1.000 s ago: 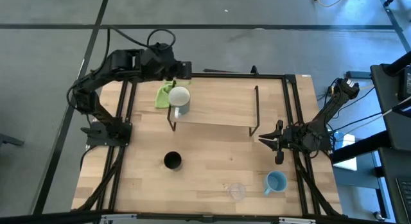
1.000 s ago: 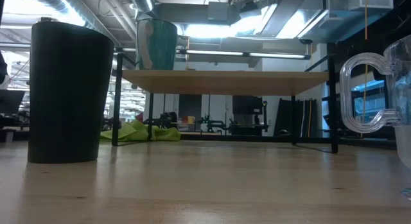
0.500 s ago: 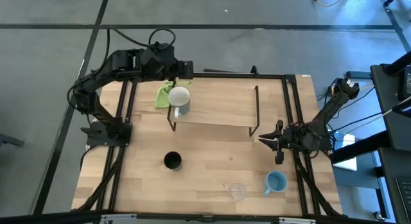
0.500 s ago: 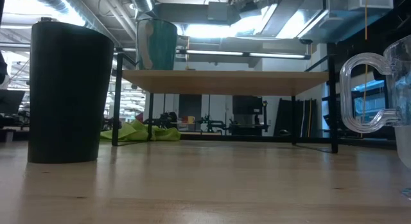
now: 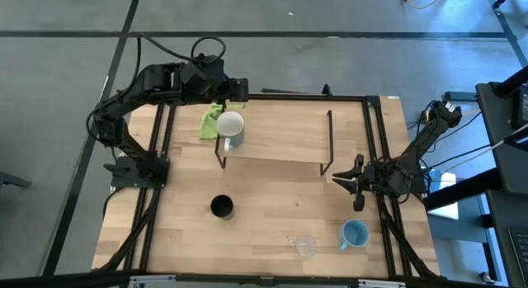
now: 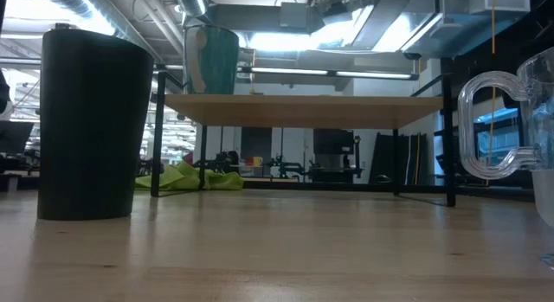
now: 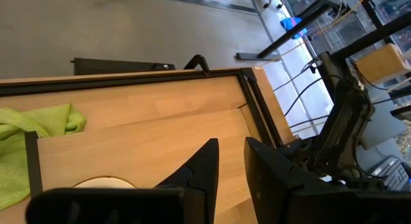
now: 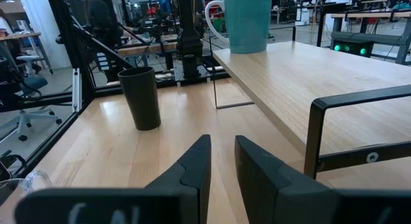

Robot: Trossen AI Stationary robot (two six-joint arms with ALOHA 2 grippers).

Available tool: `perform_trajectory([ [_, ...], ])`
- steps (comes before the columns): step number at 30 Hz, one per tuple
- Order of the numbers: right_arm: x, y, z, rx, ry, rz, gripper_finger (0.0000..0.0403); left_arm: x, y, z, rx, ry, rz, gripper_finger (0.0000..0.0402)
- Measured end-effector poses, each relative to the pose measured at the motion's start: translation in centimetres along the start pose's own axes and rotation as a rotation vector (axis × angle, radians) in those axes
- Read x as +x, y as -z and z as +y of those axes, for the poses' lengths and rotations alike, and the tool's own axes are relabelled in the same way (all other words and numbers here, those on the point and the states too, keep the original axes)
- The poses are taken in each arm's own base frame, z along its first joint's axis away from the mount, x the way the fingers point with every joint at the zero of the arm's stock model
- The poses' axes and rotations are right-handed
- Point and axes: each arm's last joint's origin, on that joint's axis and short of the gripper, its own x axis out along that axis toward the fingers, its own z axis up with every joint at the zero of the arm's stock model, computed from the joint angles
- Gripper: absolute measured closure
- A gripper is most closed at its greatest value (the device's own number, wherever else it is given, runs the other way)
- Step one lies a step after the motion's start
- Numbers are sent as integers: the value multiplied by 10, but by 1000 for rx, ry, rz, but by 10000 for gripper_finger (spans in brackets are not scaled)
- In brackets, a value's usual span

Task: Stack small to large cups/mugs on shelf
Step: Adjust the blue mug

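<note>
In front of left gripper [image 5: 241, 89], white mug [image 5: 232, 125] on shelf [image 5: 280, 139]

One mug [image 5: 232, 126] stands on the shelf's [image 5: 280, 139] left end; three cups sit on the table [image 5: 272, 205] before it.

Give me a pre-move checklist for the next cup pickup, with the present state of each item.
1. White mug on shelf, upright: ok.
2. Black cup upright on table, open space around it: ok.
3. Blue mug upright near right table edge: ok.
4. Clear cup beside blue mug, apart from it: ok; upright or not: cannot tell.
5. Left claw empty, fingers slightly apart, over the shelf's back: ok.
6. Right claw empty, at shelf's right end: ok.
</note>
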Motion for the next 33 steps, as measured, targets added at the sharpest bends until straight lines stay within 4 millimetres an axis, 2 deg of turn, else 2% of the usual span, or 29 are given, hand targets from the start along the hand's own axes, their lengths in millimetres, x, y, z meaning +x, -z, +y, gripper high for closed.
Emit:
perform_trajectory([
  [14, 0, 0, 0, -1, 0, 0, 331, 0, 0, 0, 1, 0, 1, 331],
  [20, 0, 0, 0, -1, 0, 0, 331, 0, 2, -1, 1, 29, 53, 331],
  [24, 0, 0, 0, -2, 0, 0, 331, 0, 5, -3, 21, 93, 161, 331],
  [28, 0, 0, 0, 0, 0, 0, 331, -1, 7, -5, 118, 172, 247, 331],
  [33, 0, 0, 0, 0, 0, 0, 331, -8, 6, -27, 332, 427, 172, 331],
])
